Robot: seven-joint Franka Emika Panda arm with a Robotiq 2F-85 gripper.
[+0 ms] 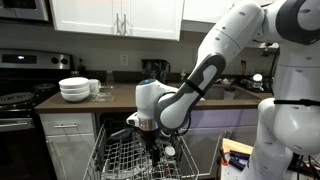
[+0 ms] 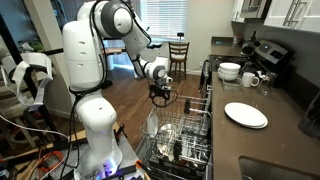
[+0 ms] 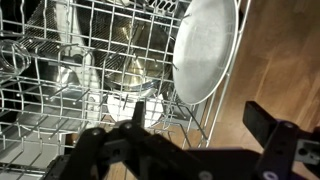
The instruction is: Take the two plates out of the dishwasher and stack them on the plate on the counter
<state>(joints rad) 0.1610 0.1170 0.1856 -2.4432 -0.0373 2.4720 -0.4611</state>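
Jaws apart, the gripper (image 2: 160,96) hangs over the dishwasher rack (image 2: 192,128), ready to straddle a rim. A plate (image 3: 205,50) stands upright at the rack's edge, propped by tines. The counter plate (image 2: 246,114) lies flat beyond the rack.

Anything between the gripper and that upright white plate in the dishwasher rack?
Nothing visible does. The open gripper hangs above the wire dishwasher rack, and the upright round white plate stands at the rack's edge with its rim exposed. The slots right beside the plate are empty, with nothing across the approach.
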